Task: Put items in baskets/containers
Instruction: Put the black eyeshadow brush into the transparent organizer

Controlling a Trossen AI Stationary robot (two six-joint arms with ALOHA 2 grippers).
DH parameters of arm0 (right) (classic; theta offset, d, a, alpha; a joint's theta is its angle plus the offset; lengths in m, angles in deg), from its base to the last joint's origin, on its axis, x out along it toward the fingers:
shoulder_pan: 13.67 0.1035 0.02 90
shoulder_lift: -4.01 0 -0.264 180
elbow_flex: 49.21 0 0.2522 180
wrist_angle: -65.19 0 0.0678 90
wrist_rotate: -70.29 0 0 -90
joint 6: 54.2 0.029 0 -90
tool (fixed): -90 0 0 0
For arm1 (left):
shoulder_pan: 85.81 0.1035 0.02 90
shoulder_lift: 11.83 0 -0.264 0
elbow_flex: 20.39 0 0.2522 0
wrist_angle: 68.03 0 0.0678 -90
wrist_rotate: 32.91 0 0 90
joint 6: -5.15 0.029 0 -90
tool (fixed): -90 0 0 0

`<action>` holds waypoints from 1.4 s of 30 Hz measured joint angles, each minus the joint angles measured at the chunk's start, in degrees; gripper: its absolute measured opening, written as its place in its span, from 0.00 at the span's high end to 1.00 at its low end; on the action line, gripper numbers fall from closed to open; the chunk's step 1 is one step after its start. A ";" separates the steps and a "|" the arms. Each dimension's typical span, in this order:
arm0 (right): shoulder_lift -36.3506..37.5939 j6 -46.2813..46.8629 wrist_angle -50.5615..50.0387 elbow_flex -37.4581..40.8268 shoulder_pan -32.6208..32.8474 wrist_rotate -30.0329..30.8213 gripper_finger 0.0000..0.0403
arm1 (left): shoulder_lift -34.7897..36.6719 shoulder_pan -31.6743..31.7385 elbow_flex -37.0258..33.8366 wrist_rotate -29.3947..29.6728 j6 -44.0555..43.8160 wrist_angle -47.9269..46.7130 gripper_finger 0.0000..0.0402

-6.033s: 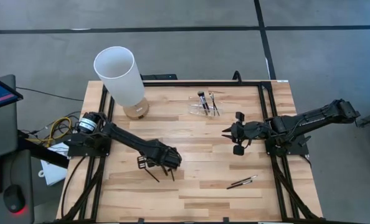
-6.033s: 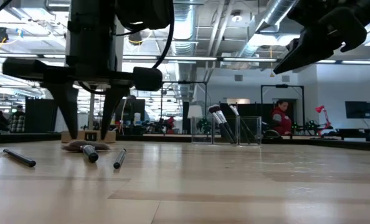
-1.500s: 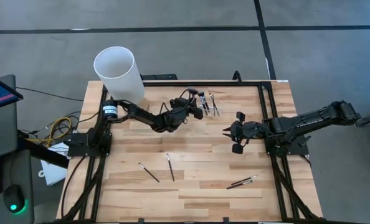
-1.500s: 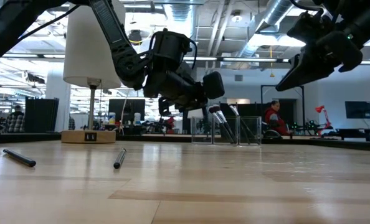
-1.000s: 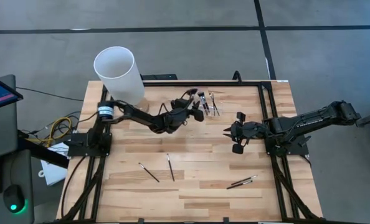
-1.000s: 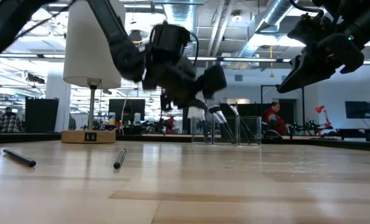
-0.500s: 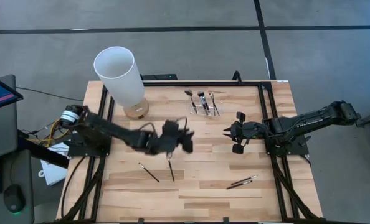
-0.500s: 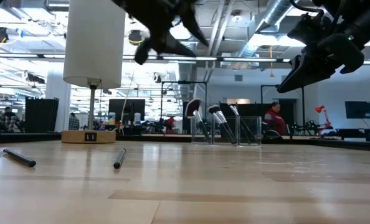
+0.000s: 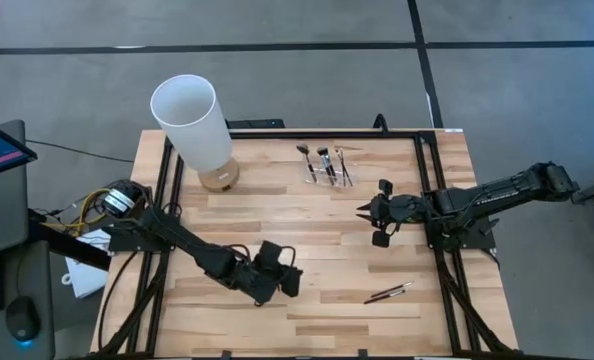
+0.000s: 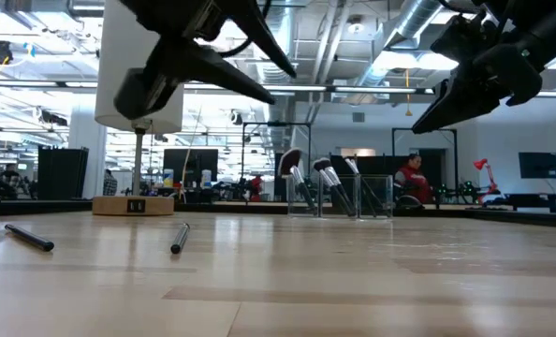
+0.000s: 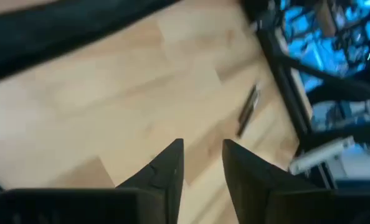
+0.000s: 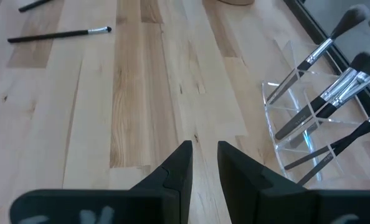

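My left gripper (image 9: 277,276) hangs over the near middle of the table (image 9: 317,320), well away from the clear brush holder (image 9: 325,172) at the far edge. In the left wrist view its fingers (image 11: 166,168) stand a narrow gap apart with nothing between them. The left arm stretches low and long from its base at the table's left edge, wrist bent down over the boards.

My right gripper (image 9: 377,218) floats above the table right of centre, near the holder but not touching it, with the arm reaching in level from the right edge. The right wrist view shows its fingers (image 12: 175,168) slightly parted and empty.

Counts: I see one holder and about five brushes standing tilted in it, best seen in the right wrist view (image 12: 309,59). In the low view I count three clear heads there, one of them a fan (image 10: 290,161).

Loose brushes: a pair lies side by side, touching (image 9: 389,293), on the table well toward the near side from the holder. Two more lie in the low view (image 10: 179,237), (image 10: 29,238), under my left gripper in the high view.

There is one tall white cylinder (image 9: 192,120) on a wooden base, left of the holder. One person in red (image 10: 415,178) stands far behind the table.
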 joint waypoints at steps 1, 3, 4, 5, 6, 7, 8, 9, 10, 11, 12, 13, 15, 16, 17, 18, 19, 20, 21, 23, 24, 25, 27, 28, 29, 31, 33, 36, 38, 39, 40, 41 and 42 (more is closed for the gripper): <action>0.00 0.00 0.10 0.00 0.00 0.00 0.84 | -0.26 0.12 1.03 -1.38 -0.05 -0.82 0.75; 0.00 0.00 0.07 0.00 0.00 0.00 0.84 | -0.63 0.61 3.62 -3.88 -0.24 -3.06 0.78; 0.00 0.00 -0.02 0.00 0.00 0.00 0.84 | -0.63 0.98 4.82 -5.01 -0.36 -5.12 0.79; 0.00 0.00 -0.07 0.00 0.00 0.00 0.84 | -0.63 1.53 6.14 -6.21 -0.92 -7.91 0.81; 0.00 0.00 -0.05 0.00 0.00 0.00 0.84 | -0.63 2.04 7.44 -7.41 -2.01 -11.21 0.82; 0.00 -0.01 -0.05 0.00 0.00 0.00 0.84 | -0.58 2.47 8.58 -8.23 -3.45 -14.87 0.83; 0.00 -0.07 -0.05 0.00 0.00 0.00 0.84 | -0.45 2.91 9.46 -9.02 -4.64 -18.30 0.84; 0.00 -0.25 -0.07 0.00 0.00 0.00 0.84 | -0.41 3.32 10.26 -10.06 -5.75 -21.07 0.85; 0.00 -0.42 -0.11 0.00 0.00 0.00 0.84 | -0.41 3.64 10.83 -10.90 -6.83 -22.85 0.86; 0.00 -0.44 -0.24 0.00 0.00 0.00 0.84 | -0.41 3.83 11.18 -11.40 -7.56 -24.19 0.87; 0.00 -0.44 -0.40 0.00 0.00 0.00 0.84 | -0.41 4.03 11.36 -11.61 -7.91 -25.41 0.88; 0.00 -0.45 -0.69 0.00 0.01 0.00 0.84 | -0.44 4.28 11.39 -11.82 -8.41 -26.08 0.89; 0.00 -0.48 -1.33 0.00 0.00 0.00 0.84 | -0.79 4.74 11.42 -12.56 -9.38 -26.60 0.90; 0.00 -0.48 -1.41 0.00 0.00 0.00 0.84 | -1.02 4.96 11.42 -13.27 -9.87 -27.18 0.91; 0.00 -0.46 -1.38 0.00 0.00 0.00 0.84 | -1.57 5.19 11.49 -13.97 -10.45 -27.24 0.92; 0.00 -0.48 -1.38 0.00 0.00 0.00 0.84 | -2.14 5.32 11.72 -14.80 -10.81 -27.28 0.93; 0.00 -0.52 -1.41 0.00 0.00 0.00 0.84 | -2.83 5.33 12.03 -15.74 -11.10 -27.92 0.94; 0.00 -0.61 -1.36 0.00 0.00 0.00 0.84 | -3.62 5.37 12.55 -16.74 -11.53 -28.54 0.95; 0.00 -0.69 -1.37 -0.01 0.00 0.00 0.84 | -4.47 5.56 13.41 -17.79 -11.78 -29.10 0.95; 0.00 -1.33 -1.36 -0.02 0.00 0.00 0.84 | -6.22 5.68 15.48 -20.02 -11.84 -30.98 0.97; 0.00 -1.46 -1.34 -0.02 0.00 0.00 0.84 | -7.13 5.80 16.77 -20.71 -11.86 -32.42 0.98; 0.00 -1.49 -1.40 -0.02 0.00 0.00 0.84 | -8.23 5.98 18.17 -21.16 -11.86 -33.40 0.98; 0.00 -1.49 -1.36 -0.02 0.00 0.00 0.84 | -10.19 6.06 21.21 -21.70 -11.47 -35.69 0.98; 0.00 -1.50 -1.37 -0.02 0.00 0.00 0.84 | -10.89 6.08 22.71 -21.85 -11.07 -37.55 0.98; -0.02 -1.49 -1.37 -0.02 0.00 0.00 0.84 | -11.49 6.07 24.21 -21.86 -10.90 -39.19 0.99; 0.00 -1.49 -1.35 -0.02 0.00 0.00 0.84 | -12.40 5.99 26.92 -21.90 -10.90 -42.76 0.99; 0.00 -1.49 -1.40 -0.02 0.00 0.00 0.84 | -12.95 5.98 29.07 -22.05 -11.22 -48.35 0.99; 0.00 -1.49 -1.40 -0.02 0.00 -0.02 0.84 | -12.99 6.02 29.82 -22.01 -13.90 -57.95 0.99; 0.00 -1.49 -1.38 -0.02 0.00 -0.10 0.84 | -12.49 6.13 28.74 -21.20 -14.89 -60.23 0.98; 0.00 -1.49 -1.38 -0.02 0.00 -0.11 0.84 | -12.02 6.32 28.11 -21.09 -15.11 -59.93 0.97; -0.01 -1.49 -1.40 -0.02 0.00 -0.13 0.84 | -11.52 6.60 27.65 -21.15 -15.45 -59.90 0.96; 0.00 -1.46 -1.40 -0.02 0.01 -0.13 0.84 | -11.26 6.94 27.33 -21.41 -16.14 -59.94 0.94; 0.00 -1.46 -1.39 -0.02 0.03 -0.13 0.84 | -11.23 7.33 27.18 -21.58 -16.38 -59.77 0.92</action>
